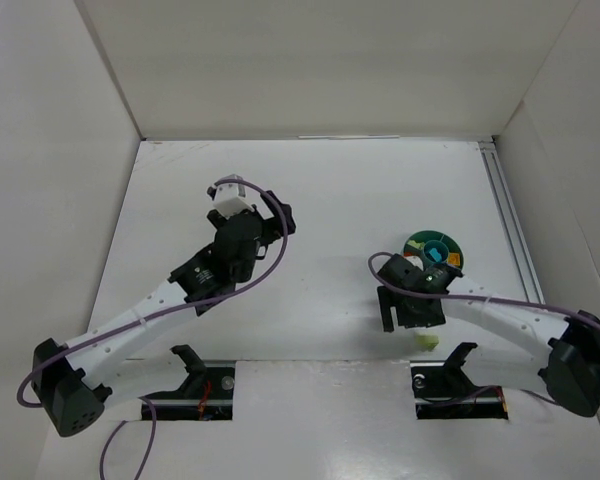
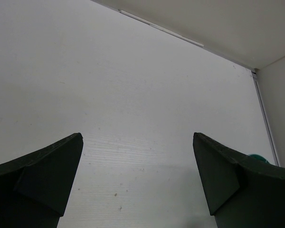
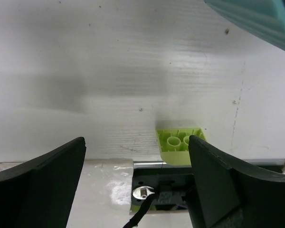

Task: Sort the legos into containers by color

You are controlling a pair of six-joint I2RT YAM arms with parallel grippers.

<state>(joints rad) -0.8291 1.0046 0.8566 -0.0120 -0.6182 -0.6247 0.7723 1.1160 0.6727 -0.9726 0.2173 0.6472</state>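
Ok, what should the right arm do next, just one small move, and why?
Probably nudge the right jaws sideways until the pale green brick sits centred between them. They stand open and empty, and the brick lies upside down on the table, off toward one side, outside the teal bowl.

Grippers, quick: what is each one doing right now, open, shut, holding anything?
Left gripper: open, empty.
Right gripper: open, holding nothing; a pale green brick lies loose just beside it.

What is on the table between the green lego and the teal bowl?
Nothing. The right wrist view shows bare table between lego and bowl.
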